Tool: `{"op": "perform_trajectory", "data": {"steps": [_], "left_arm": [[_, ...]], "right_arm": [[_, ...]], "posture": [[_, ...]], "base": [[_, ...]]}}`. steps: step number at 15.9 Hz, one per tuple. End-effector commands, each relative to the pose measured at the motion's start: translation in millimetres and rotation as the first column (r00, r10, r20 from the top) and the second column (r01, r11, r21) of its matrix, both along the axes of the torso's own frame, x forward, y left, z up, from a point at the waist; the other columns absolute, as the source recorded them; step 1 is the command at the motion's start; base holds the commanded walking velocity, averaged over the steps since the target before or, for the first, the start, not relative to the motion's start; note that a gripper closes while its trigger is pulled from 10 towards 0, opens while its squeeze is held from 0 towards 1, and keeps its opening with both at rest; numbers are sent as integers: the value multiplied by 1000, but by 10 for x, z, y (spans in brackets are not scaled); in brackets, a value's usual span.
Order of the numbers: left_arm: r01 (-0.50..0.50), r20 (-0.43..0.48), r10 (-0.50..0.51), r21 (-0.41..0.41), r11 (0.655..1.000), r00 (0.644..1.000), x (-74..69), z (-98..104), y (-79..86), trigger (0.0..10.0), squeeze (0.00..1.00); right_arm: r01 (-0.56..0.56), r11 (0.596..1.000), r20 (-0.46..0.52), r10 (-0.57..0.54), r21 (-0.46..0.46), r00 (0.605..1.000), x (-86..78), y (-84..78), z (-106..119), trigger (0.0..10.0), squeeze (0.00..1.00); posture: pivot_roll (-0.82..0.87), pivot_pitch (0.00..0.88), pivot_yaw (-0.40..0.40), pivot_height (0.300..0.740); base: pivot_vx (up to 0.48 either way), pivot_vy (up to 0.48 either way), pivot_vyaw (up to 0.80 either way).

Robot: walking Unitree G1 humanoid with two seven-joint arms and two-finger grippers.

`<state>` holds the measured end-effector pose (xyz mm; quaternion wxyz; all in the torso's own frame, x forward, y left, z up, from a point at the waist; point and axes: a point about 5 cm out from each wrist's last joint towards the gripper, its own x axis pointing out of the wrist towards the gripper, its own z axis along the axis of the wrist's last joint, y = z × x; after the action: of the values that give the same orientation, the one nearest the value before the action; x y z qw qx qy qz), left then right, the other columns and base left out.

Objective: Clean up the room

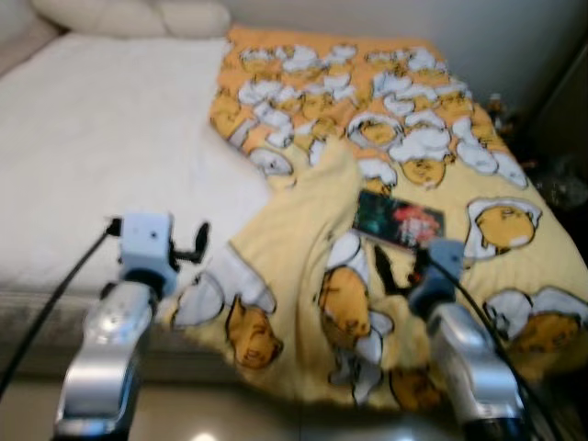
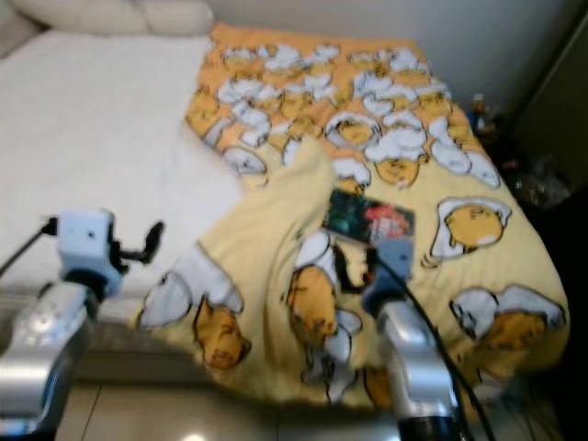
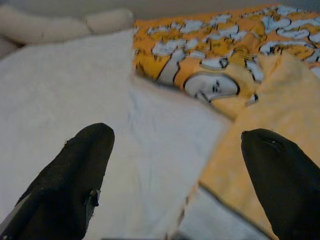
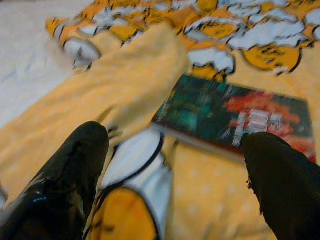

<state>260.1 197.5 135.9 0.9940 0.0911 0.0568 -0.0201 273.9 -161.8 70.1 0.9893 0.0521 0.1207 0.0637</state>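
Bed [image 1: 101, 138] with white sheet filled the upper left of the head view; pillows [image 1: 138, 16] lay at top left. Yellow egg-character blanket [image 1: 432, 119] covered the right half, one edge folded back at centre. A dark book [image 1: 399, 220] lay on the blanket, right of centre. Left gripper [image 1: 195, 243] hovered lower left at the blanket's edge, fingers spread. Right gripper [image 1: 400, 269] hung just below the book, fingers spread.

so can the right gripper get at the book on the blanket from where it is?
Probably yes: the right gripper is open, aimed at the book just ahead. The folded blanket edge beside it doesn't cover it.
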Motion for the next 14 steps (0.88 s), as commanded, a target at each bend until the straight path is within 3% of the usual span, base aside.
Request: {"op": "perform_trajectory", "data": {"steps": [1, 8, 14], "left_arm": [[31, 15, -31, -6, 1000, 999, 25, 34, -61, 10000, 749], [39, 15, -40, 7, 999, 999, 36, 33, -61, 10000, 741], [194, -18, -193, 56, 979, 981, -78, 2, -135, 10000, 643]], "right_arm": [[17, 1000, -6, -17, -19, 1000, 1, -70, 5, 10000, 0], [7, 1000, 0, -7, -29, 1000, 4, -71, 15, 10000, 0], [-2, 1000, -42, 3, 21, 999, -67, -120, 39, 10000, 0]], "posture": [[33, 0, -38, 740], [32, 0, -38, 740], [33, 0, -34, 740]], "base": [[439, 0, -600], [432, 0, 0], [0, 0, 0]]}}
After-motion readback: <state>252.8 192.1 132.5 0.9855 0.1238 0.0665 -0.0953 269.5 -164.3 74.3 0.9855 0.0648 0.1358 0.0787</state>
